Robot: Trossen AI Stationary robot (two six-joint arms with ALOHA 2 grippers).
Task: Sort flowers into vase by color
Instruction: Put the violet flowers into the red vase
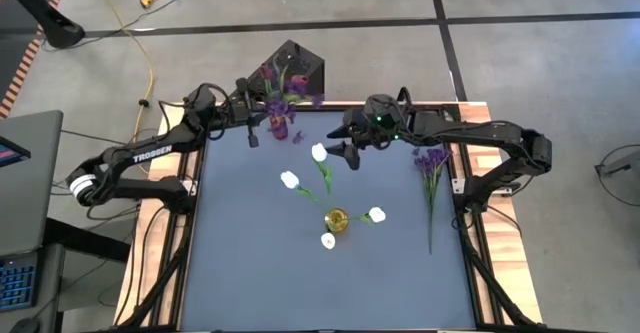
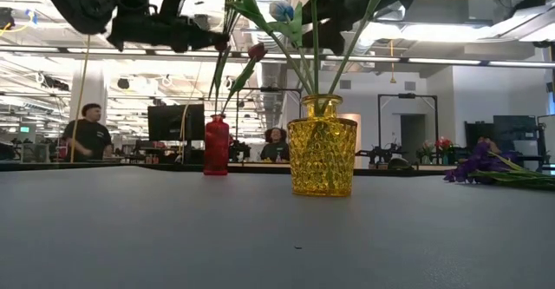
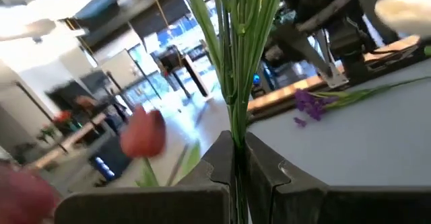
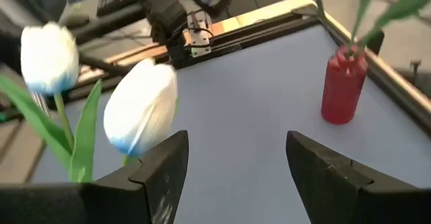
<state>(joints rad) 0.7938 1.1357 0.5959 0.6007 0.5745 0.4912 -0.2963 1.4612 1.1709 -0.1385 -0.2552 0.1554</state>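
Because the flowers go in by colour, our left claw (image 3: 236, 158) is clamped tight on a bunch of thin green stems (image 3: 232, 56), holding them up above the small red ribbed vase (image 1: 280, 128) at the far left edge of the dark grey matte surface (image 1: 250, 263). What look like purple and dark red blooms (image 1: 285, 85) crowd over that vase, so we judge the bunch is meant for it. Our right claw (image 4: 232, 158) hovers near the far middle of the surface, fingers spread wide and holding nothing, with two smooth white tulips (image 4: 138, 106) just in front of it. White tulips on long leafy stems (image 1: 318, 153) stand in the faceted yellow glass vase (image 2: 322, 146) at the centre. One bushy purple sprig (image 1: 432, 163) lies flat near the right edge, unsorted.
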